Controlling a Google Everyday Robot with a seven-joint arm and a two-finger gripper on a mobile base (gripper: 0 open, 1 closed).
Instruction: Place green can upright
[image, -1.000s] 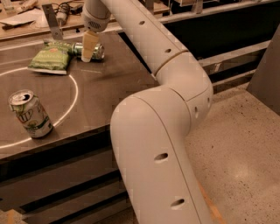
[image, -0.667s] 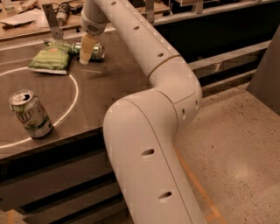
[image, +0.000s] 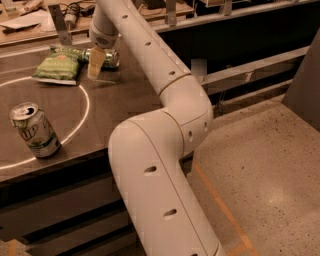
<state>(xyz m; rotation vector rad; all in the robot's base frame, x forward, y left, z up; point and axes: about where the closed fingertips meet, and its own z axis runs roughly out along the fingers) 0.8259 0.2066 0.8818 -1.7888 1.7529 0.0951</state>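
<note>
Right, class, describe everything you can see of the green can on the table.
The green can is slim, dark green, glossy metal. It lies on its side, not upright, at the far part of the dark table, just right of the light-green chip bag. The hand hangs directly in front of it, hiding part of its body; contact cannot be judged.

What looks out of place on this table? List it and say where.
The green can lies on its side near the far edge of the table, beside the chip bag, instead of standing. The end effector hangs right in front of it. The 7UP can stands upright.
</note>
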